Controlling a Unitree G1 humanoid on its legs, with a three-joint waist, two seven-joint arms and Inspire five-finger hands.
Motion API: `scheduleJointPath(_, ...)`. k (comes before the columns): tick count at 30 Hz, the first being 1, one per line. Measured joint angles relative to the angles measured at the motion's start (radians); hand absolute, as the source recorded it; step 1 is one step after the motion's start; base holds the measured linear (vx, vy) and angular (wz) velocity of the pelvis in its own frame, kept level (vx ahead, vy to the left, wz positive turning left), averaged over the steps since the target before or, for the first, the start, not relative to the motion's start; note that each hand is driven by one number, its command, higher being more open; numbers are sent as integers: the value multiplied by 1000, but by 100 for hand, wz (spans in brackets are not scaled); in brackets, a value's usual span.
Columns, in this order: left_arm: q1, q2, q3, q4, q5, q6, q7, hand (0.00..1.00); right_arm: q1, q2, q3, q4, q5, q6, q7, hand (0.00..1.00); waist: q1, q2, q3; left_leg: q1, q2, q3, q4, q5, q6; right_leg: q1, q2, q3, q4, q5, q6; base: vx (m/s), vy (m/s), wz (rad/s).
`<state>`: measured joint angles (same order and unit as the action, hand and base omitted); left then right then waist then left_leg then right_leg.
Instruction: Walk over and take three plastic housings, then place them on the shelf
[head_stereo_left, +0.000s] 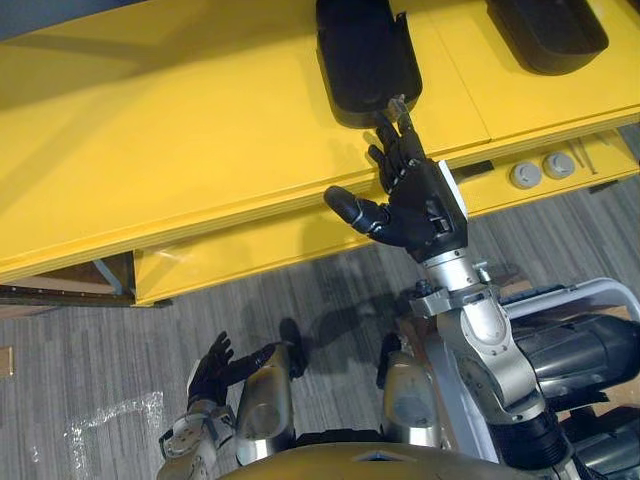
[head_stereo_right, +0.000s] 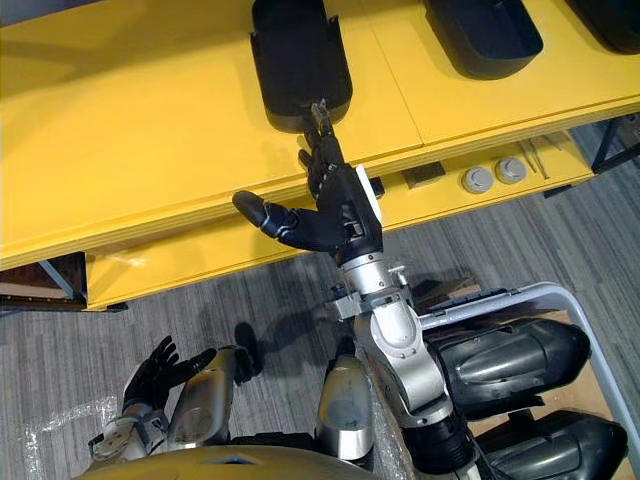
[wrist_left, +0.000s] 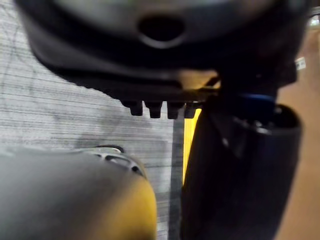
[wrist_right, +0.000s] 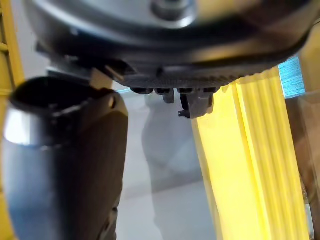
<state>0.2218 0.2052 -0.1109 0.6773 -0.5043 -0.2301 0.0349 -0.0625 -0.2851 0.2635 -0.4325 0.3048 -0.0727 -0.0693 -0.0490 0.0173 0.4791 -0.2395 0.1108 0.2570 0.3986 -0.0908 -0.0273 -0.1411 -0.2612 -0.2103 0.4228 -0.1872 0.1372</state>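
A black plastic housing lies on the top of the yellow shelf. My right hand reaches up to it, open, with straight fingertips touching its near end and the thumb sticking out to the left. Two more housings lie further right on the same shelf top. More black housings sit in a cart at my lower right. My left hand hangs low by my side over the floor, fingers relaxed and holding nothing.
The cart's white frame stands close to my right arm. On the yellow lower shelf lie two grey round parts. Grey carpet runs along the front of the shelf.
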Motion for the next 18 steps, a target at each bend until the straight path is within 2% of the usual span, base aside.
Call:
scheduleJointPath(4,0,-1,-1,2,0,0,-2,100,-32,1,-5,47,-25,2,-31,100,0,4,2,-1,-12,-7,-4,5,-2,-13,-13,-3,33,-20,-1,-17,-49,7)
scheduleJointPath(7,0,-10,-2,1,0,0,-3,100,-79,2,-33,85,-25,11,-50,100,-2,18,10,-1,-21,-9,-13,15,3,-16,-19,-4,40,-23,0,2,-27,7)
scheduleJointPath(12,0,-18,-2,1,0,3,-10,100,-155,0,-76,125,-24,40,-52,100,-4,35,16,0,-34,-17,-24,26,7,-16,-31,-13,47,-27,3,-8,-12,8)
scheduleJointPath(18,0,-19,-4,1,0,16,-27,100,-236,-14,-97,207,-27,42,-47,100,-3,52,14,6,-50,-31,-56,49,12,-12,-44,-26,49,-26,5,-15,-12,9)
